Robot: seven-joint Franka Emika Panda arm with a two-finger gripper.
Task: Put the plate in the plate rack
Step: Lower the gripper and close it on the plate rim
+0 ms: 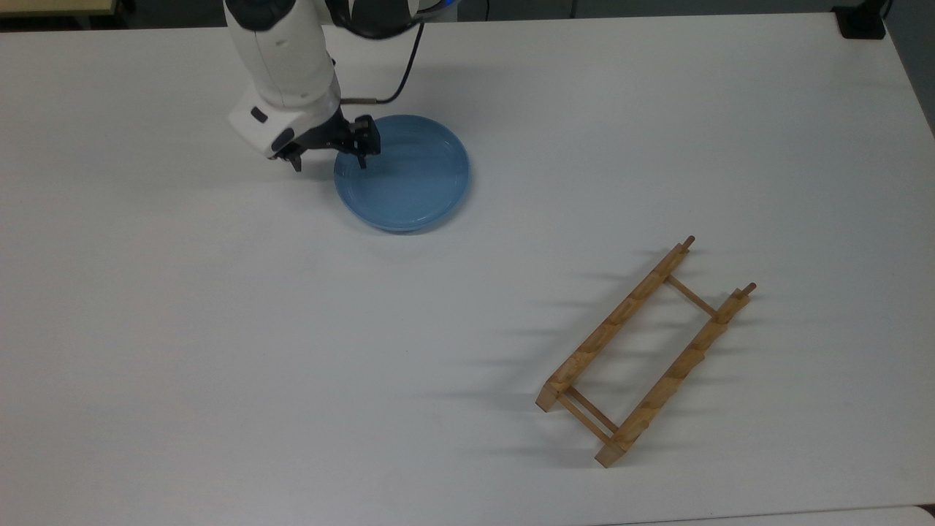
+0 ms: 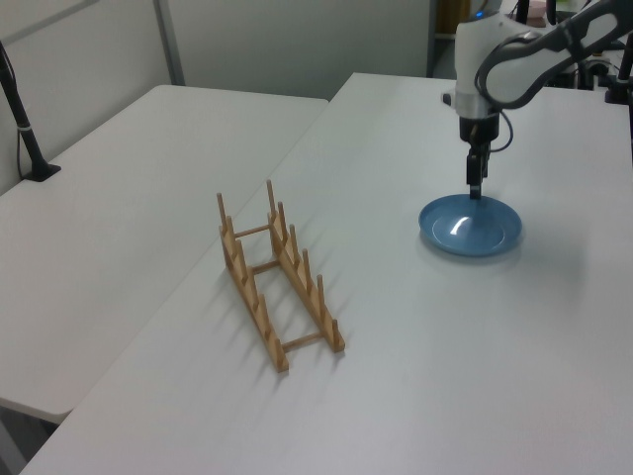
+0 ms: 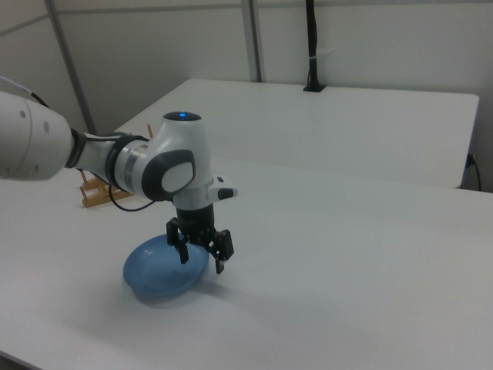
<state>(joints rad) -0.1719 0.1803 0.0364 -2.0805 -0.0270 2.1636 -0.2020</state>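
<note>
The light-blue plate [image 1: 409, 179] lies flat on the white table [image 1: 219, 329], toward the top view's upper middle. My gripper [image 1: 329, 164] is open and points down over the plate's rim on the top view's left, one finger [image 1: 363, 162] above the plate's inside, the other [image 1: 296, 165] outside it. In the right view the gripper [image 3: 202, 260] hangs just over the plate [image 3: 158, 270]; whether it touches is unclear. The wooden plate rack [image 1: 646, 351] stands with nothing in it at the top view's lower right, well away. In the left view the rack [image 2: 277, 282] is to the left of the plate [image 2: 473, 226] and gripper [image 2: 474, 188].
A black clamp [image 1: 862, 22] sits at the table's corner in the top view's upper right. A second white table [image 2: 99, 218] adjoins on the left view's left, with a black post [image 2: 25, 129] on it. A cable [image 1: 402, 66] trails from my arm.
</note>
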